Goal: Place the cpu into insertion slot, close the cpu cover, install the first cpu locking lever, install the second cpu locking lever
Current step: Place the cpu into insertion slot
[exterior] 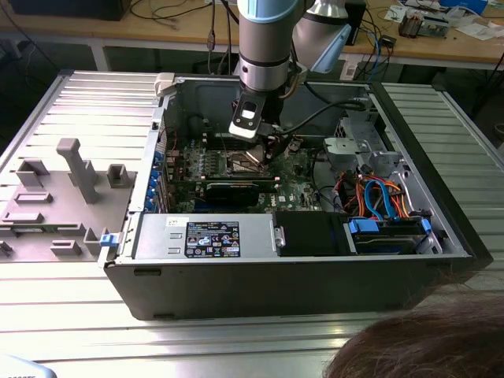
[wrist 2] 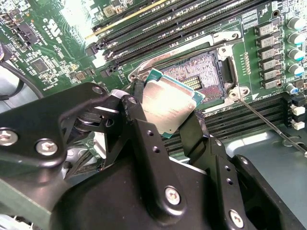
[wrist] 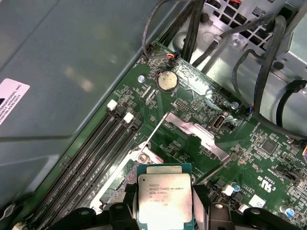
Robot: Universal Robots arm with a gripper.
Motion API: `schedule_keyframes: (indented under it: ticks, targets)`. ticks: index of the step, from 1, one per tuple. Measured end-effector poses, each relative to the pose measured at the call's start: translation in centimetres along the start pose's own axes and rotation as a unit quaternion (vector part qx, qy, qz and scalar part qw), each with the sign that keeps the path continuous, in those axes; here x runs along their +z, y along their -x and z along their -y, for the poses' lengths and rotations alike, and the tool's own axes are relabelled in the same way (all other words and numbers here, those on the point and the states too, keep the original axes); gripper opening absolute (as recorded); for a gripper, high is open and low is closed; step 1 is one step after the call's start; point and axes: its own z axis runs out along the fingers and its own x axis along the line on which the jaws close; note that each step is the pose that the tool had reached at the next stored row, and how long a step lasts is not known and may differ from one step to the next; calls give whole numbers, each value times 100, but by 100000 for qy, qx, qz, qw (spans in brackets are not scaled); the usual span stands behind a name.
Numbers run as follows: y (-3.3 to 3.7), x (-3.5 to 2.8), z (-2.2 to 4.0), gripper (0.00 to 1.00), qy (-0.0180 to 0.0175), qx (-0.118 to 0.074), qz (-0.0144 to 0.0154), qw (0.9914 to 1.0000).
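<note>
Even, diffuse overhead light fills the exterior view. The ribbed metal table [exterior: 71, 315] carries a soft pale sheen, while the inside of the computer case [exterior: 315, 283] lies in shade, darkest beneath the arm [exterior: 264, 47]. A person's hair [exterior: 425, 346] in the foreground is dark and out of focus. In the second wrist view the cpu [wrist 2: 168, 103] shows a soft white glare on its metal face. A bright patch washes out part of the green circuit board [wrist 2: 53, 43], and the black gripper [wrist 2: 167, 120] clamped on the chip looms dark and soft close to the lens. In the first wrist view the grey case wall [wrist: 57, 57] shows hazy pale reflections, and the chip's face is evenly lit.
</note>
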Motion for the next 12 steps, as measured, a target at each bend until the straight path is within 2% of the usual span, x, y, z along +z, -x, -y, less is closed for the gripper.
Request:
schedule_keyframes:
  ticks: [12]
  targets:
    - [0,0,0,55,15,778,64,99997]
